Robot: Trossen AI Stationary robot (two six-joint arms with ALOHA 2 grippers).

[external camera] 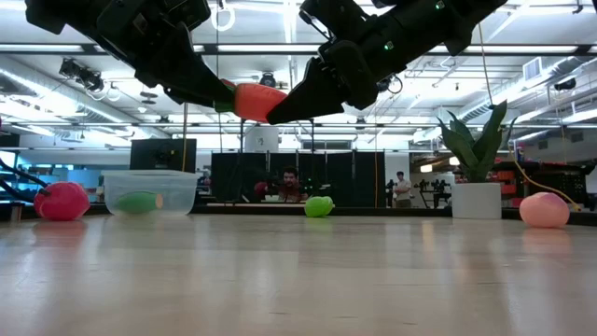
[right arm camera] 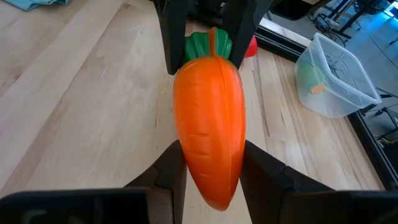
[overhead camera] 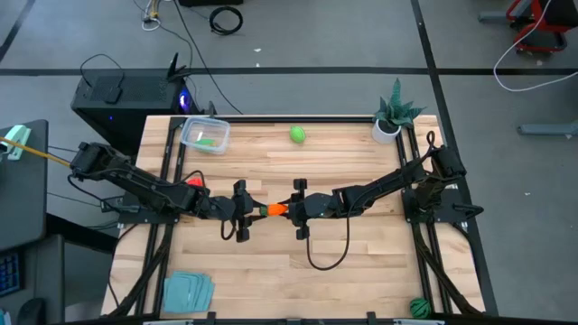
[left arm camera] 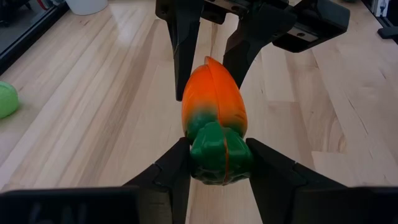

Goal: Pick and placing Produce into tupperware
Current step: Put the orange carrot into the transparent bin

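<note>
Mid-table, above the wood: my left gripper [left arm camera: 214,171] is clamped on the green leafy top of the orange toy carrot [overhead camera: 275,209], fingers [left arm camera: 168,177] pressed against either side of it. My right gripper [right arm camera: 211,168] is closed on the carrot's orange tip end from the opposite side. Both grippers meet nose to nose, the carrot bridging them, lifted clear of the pale wooden table [overhead camera: 271,262].

Behind my left arm, near the table's left edge: a red toy piece [overhead camera: 192,181] lying on the wood.

Farther back, far-left corner: the small clear plastic tub [overhead camera: 204,134] with rounded corners, upright, a green oblong [external camera: 140,201] lying inside it.

Far edge, about centre: a light green ball [overhead camera: 297,134] alone on the wood.

Far-right corner: a spiky green plant in a white pot [overhead camera: 390,122].

Off at the near edge: a dark green striped ball [overhead camera: 417,307] at the right corner, a flat pale-blue square piece [overhead camera: 188,292] at the left.
</note>
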